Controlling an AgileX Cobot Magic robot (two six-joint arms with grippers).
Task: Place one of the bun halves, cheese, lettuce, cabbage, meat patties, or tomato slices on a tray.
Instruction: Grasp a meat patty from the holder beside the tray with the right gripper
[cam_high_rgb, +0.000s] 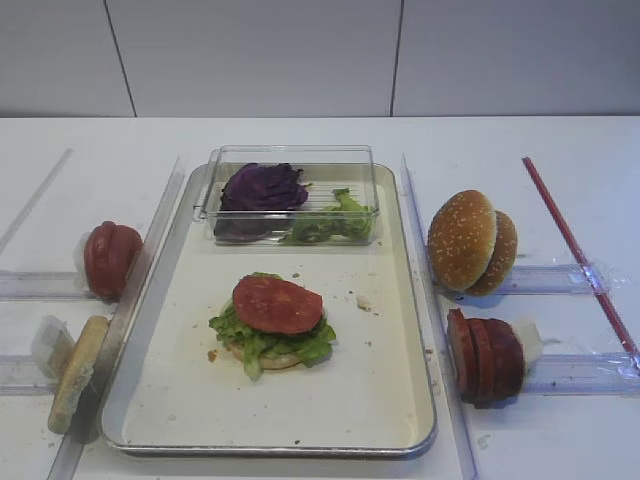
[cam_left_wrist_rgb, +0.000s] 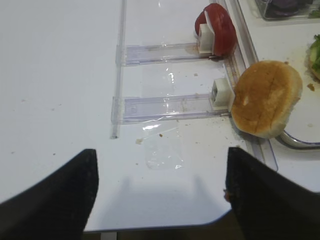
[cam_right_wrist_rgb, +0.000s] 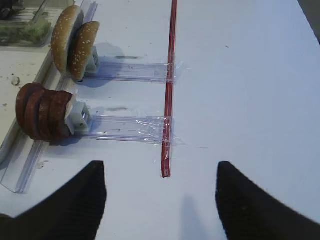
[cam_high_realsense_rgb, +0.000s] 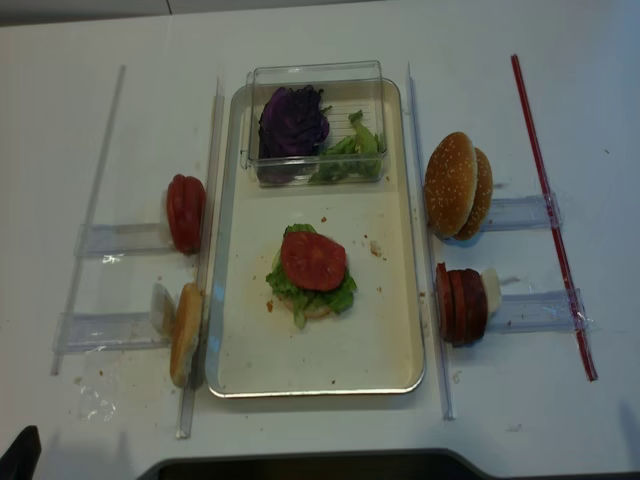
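Note:
The tray (cam_high_rgb: 375, 375) lies mid-table. On it a tomato slice (cam_high_rgb: 277, 304) tops lettuce (cam_high_rgb: 255, 343) and a bun base. More tomato slices (cam_high_rgb: 110, 258) and a plain bun half (cam_high_rgb: 78, 372) stand left of the tray. Sesame bun halves (cam_high_rgb: 470, 242) and meat patties (cam_high_rgb: 485, 355) stand to its right. Cabbage (cam_high_rgb: 262, 186) and more lettuce sit in a clear box. No cheese shows. My right gripper (cam_right_wrist_rgb: 160, 200) is open and empty over bare table, the patties (cam_right_wrist_rgb: 42, 112) ahead to its left. My left gripper (cam_left_wrist_rgb: 160, 192) is open and empty, near the bun half (cam_left_wrist_rgb: 265, 97).
The clear box (cam_high_rgb: 290, 195) sits on the tray's far end. Clear plastic rails (cam_right_wrist_rgb: 125, 127) hold the food racks on both sides. A red strip (cam_right_wrist_rgb: 169, 95) runs along the right of the table. The table's front edge (cam_left_wrist_rgb: 150, 225) lies just under my left gripper.

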